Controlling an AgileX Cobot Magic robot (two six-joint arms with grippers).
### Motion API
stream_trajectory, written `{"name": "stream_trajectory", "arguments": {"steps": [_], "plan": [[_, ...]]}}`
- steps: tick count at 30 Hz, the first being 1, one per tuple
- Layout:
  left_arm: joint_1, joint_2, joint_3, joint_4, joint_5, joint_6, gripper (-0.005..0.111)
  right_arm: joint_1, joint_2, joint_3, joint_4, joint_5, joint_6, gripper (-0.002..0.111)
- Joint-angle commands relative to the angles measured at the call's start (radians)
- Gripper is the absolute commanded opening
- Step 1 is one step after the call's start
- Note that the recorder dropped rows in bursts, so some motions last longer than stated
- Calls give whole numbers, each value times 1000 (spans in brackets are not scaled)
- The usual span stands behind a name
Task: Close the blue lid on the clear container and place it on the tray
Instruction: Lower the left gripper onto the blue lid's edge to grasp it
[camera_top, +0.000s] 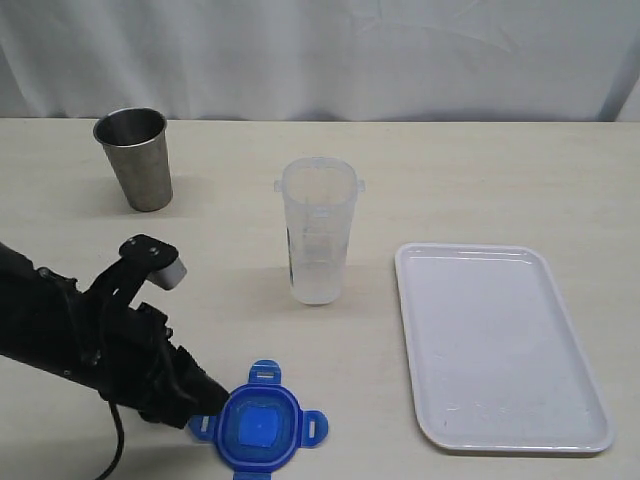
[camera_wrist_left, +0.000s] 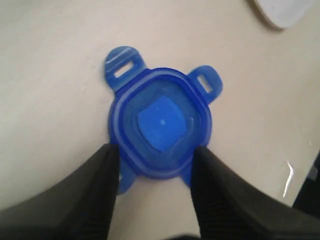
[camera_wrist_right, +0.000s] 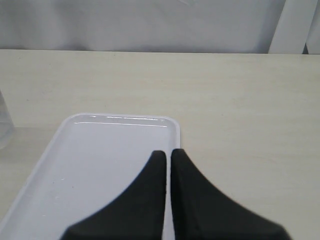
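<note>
Blue lid (camera_top: 260, 430), lower left of frame, flat on desk (camera_top: 450, 190), straddled by open left end effector (camera_wrist_left: 155, 162); container (camera_top: 318, 232) uncapped at centre; tray (camera_top: 500, 345) unused; right end effector (camera_wrist_right: 168, 156) closed, empty.

From my left wrist camera I see the blue lid (camera_wrist_left: 160, 122) lying flat on the pale tabletop (camera_wrist_left: 50, 75), its raised square centre facing up. Two slotted flaps stick out on the far side. The left gripper (camera_wrist_left: 155, 162) has its dark jaws spread around the near edge of the lid, one finger (camera_wrist_left: 102, 190) on each side. They look close to the rim, though I can't tell whether they touch it. A white corner of the tray (camera_wrist_left: 285, 11) shows at the frame's edge.
</note>
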Motion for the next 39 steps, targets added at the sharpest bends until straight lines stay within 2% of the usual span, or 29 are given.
{"name": "stream_trajectory", "arguments": {"steps": [1,3,6,10,14,20,28,39], "plan": [[-33,-10,-7,13,-60,149,49,-6,-4,0,2,-11,-1,4],[-74,-8,-7,13,-203,186,49,-6,-4,0,2,-11,-1,4],[-124,-5,-7,13,-310,235,49,-6,-4,0,2,-11,-1,4],[-175,-3,-7,-11,-289,266,49,-6,-4,0,2,-11,-1,4],[-198,36,-7,-64,-289,266,49,-6,-4,0,2,-11,-1,4],[-198,128,-9,-99,-345,282,49,-6,-4,0,2,-11,-1,4],[-198,167,-98,-119,-274,292,49,-6,-4,0,2,-11,-1,4],[-198,222,-104,-111,-265,292,49,-6,-4,0,2,-11,-1,4]]}}
